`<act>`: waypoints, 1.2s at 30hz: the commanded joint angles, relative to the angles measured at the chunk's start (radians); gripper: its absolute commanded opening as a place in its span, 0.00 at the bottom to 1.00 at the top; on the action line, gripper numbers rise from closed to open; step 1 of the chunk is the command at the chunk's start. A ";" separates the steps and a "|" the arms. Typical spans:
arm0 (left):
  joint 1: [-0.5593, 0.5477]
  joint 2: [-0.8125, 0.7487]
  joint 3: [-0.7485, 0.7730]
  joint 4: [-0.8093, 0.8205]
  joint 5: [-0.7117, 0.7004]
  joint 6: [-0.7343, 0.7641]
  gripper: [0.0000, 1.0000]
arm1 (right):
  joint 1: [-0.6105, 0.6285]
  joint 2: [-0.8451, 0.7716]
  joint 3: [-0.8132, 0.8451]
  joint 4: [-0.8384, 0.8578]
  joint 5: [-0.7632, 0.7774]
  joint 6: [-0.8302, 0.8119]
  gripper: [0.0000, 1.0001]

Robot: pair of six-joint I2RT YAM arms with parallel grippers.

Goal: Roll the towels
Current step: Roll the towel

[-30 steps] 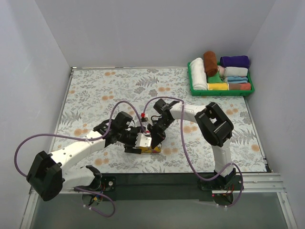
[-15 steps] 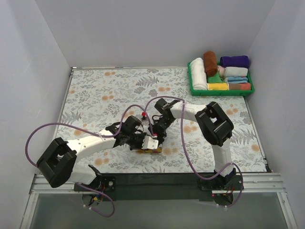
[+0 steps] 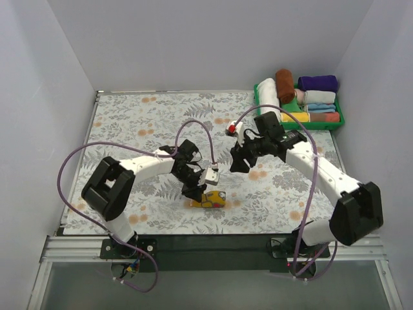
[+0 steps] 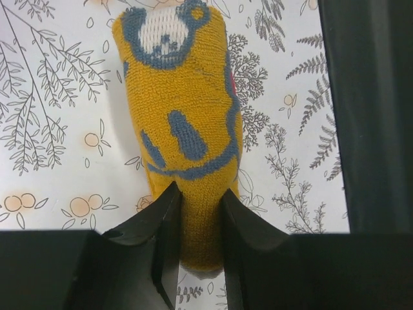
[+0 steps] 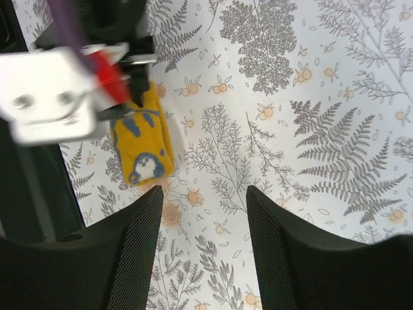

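Yellow towel (image 4: 187, 129) is proper terry cloth: nubbly looped pile, totally matt, blue bits in the same fuzz. Table (image 3: 129, 123) cover looks smooth and flat with a printed pattern and low sheen, can't tell if it's vinyl or cloth. Left gripper (image 4: 199, 197) is smooth matt black plastic. Right gripper (image 5: 203, 194) pads (image 5: 139, 252) have a fine mesh texture. Tray (image 3: 303, 126) is shiny green plastic, brown towel (image 3: 284, 85) looks soft and dull.

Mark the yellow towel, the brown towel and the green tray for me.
yellow towel (image 4: 184, 123): left wrist view, its middle.
brown towel (image 3: 284, 85): top external view, its middle.
green tray (image 3: 302, 124): top external view, near rim.
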 commanded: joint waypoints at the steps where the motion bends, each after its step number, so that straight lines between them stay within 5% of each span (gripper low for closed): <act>1: 0.042 0.121 0.026 -0.192 0.070 0.034 0.05 | 0.038 -0.115 -0.091 0.107 0.100 0.033 0.51; 7: 0.116 0.246 0.129 -0.264 0.110 0.057 0.04 | 0.261 -0.172 -0.144 0.083 0.259 -0.041 0.39; 18: 0.145 0.356 0.223 -0.359 0.154 0.126 0.04 | 0.548 -0.025 -0.173 0.247 0.558 -0.059 0.54; 21: 0.165 0.405 0.253 -0.416 0.185 0.161 0.04 | 0.596 0.019 -0.177 0.267 0.580 -0.058 0.64; 25: 0.191 0.457 0.303 -0.445 0.200 0.166 0.04 | 0.636 0.053 -0.190 0.282 0.575 -0.044 0.66; 36: 0.203 0.494 0.330 -0.474 0.231 0.197 0.04 | 0.654 0.146 -0.274 0.425 0.696 -0.070 0.57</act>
